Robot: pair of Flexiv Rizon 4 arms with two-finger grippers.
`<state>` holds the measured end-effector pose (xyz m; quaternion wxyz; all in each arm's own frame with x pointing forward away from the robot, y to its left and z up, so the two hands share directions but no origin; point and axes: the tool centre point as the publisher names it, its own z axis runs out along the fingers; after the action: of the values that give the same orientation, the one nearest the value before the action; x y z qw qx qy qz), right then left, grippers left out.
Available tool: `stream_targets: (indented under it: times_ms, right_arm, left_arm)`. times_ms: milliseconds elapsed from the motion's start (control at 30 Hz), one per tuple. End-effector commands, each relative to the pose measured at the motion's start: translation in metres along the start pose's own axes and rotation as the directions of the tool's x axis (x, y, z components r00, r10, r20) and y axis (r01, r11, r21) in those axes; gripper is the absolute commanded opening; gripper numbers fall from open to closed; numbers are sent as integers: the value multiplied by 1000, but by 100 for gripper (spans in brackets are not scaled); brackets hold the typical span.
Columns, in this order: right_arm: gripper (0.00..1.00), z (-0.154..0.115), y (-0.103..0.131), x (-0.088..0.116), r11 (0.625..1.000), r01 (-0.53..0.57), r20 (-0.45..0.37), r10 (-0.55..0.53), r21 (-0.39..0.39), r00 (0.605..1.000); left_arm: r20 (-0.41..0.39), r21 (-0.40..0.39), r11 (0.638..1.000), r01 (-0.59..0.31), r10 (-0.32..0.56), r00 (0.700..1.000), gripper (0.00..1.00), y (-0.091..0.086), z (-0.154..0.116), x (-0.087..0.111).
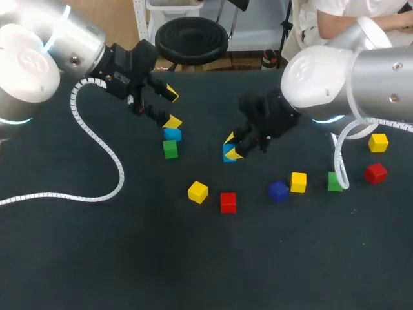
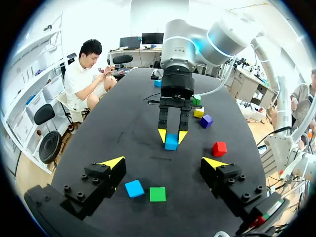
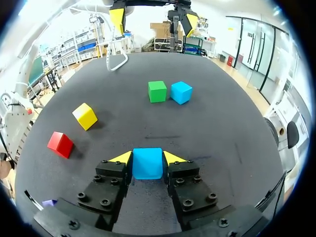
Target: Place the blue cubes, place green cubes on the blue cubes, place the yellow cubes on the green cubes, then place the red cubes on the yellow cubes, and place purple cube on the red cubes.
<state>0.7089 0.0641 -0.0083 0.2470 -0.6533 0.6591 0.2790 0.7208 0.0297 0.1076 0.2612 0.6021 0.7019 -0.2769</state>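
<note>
Watching from afar, I see my right hand point(image 1: 231, 146) clenched on a blue cube point(image 3: 147, 164) from two sides, low over the middle of the dark counter point(image 1: 129, 258). My left hand point(image 2: 163, 163) hangs released, fingers spread wide, above a second blue cube point(image 2: 134, 188) that sits just beside a green cube point(image 2: 157, 194), and it touches neither. Loose on the counter lie a yellow cube point(image 1: 198, 192) near a red cube point(image 1: 228, 202), a purple cube point(image 1: 278, 191) just beside a second yellow cube point(image 1: 298, 182), a second green cube point(image 1: 333, 181), and, out by my right arm, a second red cube point(image 1: 375, 172) and a third yellow cube point(image 1: 378, 143).
</note>
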Motion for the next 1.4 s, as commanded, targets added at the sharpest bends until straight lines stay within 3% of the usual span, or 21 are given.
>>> stream_targets:
  times_ms: [33, 667, 700, 733, 767, 800, 1133, 1400]
  right_arm:
    - [0, -1, -1, 0, 1000, 2, 1, -2, 2, 1000]
    - [0, 0, -1, 3, 1000, -11, -3, 11, 0, 1000]
    - [18, 0, -1, 3, 1000, -13, -2, 13, 0, 1000]
    - [44, 0, -1, 2, 1000, -13, -1, 13, 0, 1000]
    - [94, -1, -1, 2, 1000, -15, -1, 15, 0, 1000]
    - [100, -1, -1, 2, 1000, -16, 0, 16, 0, 1000]
    - [100, -22, 7, -1, 1000, -1, 9, 1, 16, 1000]
    - [100, -72, 32, 7, 999, 10, -14, -9, 51, 1000]
  left_arm:
    - [2, -1, 1000, -2, 2, 1000, 100, 0, -1, 1]
    - [2, -1, 1000, -2, 2, 1000, 100, 0, -1, 1]
    - [2, -1, 1000, -2, 2, 1000, 100, 0, -1, 1]
    - [2, -1, 1000, -2, 2, 1000, 100, 0, -1, 1]
    - [2, -1, 1000, -2, 2, 1000, 100, 0, -1, 1]
    - [2, -1, 1000, -2, 2, 1000, 100, 0, -1, 1]
    - [2, -1, 1000, -2, 2, 1000, 100, 0, -1, 1]
    - [2, -1, 1000, -2, 2, 1000, 100, 0, -1, 1]
